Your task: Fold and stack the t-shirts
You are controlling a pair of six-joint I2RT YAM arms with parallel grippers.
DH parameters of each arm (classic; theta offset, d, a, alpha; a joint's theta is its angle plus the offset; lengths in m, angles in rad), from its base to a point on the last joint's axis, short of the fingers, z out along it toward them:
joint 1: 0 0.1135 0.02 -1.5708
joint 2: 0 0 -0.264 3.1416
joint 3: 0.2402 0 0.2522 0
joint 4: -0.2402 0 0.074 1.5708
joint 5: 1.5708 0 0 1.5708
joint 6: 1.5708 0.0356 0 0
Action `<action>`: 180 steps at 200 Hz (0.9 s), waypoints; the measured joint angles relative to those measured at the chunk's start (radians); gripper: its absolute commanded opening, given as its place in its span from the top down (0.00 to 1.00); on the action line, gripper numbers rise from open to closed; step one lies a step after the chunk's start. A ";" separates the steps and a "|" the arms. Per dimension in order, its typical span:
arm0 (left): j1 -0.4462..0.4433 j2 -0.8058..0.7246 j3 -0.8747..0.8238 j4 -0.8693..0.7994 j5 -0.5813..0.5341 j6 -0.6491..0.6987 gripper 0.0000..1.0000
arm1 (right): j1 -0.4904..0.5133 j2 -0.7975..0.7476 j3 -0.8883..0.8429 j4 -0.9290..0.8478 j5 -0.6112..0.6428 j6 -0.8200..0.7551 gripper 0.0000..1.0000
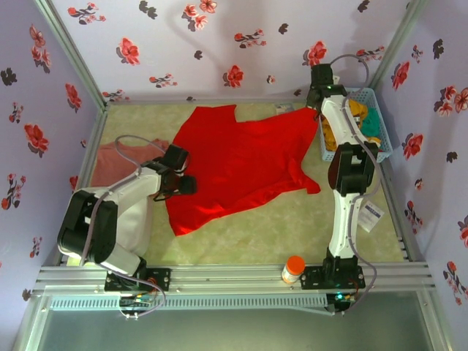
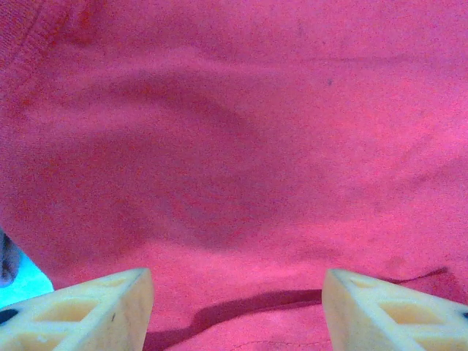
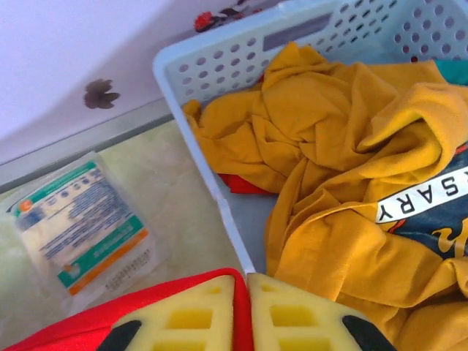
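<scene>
Just ahead of the right end effector [image 3: 241, 311] stands the wall of the basket [image 3: 234, 62], which is heaped with yellow cloth [image 3: 329, 190], while ahead to its left a plastic packet [image 3: 80, 219] lies on otherwise bare tabletop [image 3: 183, 197]. Ahead of the left end effector [image 2: 235, 292] the red t-shirt [image 2: 241, 146] lies low and flat, leaving free passage between and beyond its spread fingers [image 2: 110, 307].

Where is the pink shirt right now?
In the top view, the pink shirt lies flat on the left side, just left of the red shirt, with the left arm reaching over its near part.
</scene>
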 measured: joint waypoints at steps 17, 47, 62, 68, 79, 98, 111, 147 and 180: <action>0.000 -0.023 0.000 -0.022 0.001 -0.003 0.38 | -0.005 0.024 0.023 -0.031 -0.016 0.004 0.44; 0.000 -0.096 -0.019 -0.059 0.020 -0.028 0.37 | -0.005 0.021 0.017 -0.086 -0.068 0.010 0.21; 0.000 -0.123 -0.033 -0.079 0.039 -0.044 0.37 | 0.001 -0.021 -0.061 -0.075 -0.087 0.015 0.14; 0.000 -0.130 -0.040 -0.089 0.045 -0.053 0.37 | 0.004 -0.050 -0.109 -0.071 -0.093 0.012 0.14; 0.000 -0.140 -0.058 -0.098 0.053 -0.068 0.38 | 0.014 -0.120 -0.222 -0.054 -0.101 0.013 0.13; 0.000 -0.167 -0.112 -0.113 0.067 -0.105 0.38 | 0.044 -0.259 -0.399 -0.033 -0.109 0.015 0.13; 0.000 -0.195 -0.144 -0.134 0.072 -0.133 0.38 | 0.065 -0.359 -0.501 -0.019 -0.117 0.023 0.13; 0.004 -0.267 -0.171 -0.182 0.084 -0.199 0.40 | 0.103 -0.642 -0.803 0.046 -0.187 0.052 0.14; 0.054 -0.301 -0.199 -0.188 0.091 -0.232 0.43 | 0.112 -0.819 -1.034 0.082 -0.244 0.082 0.14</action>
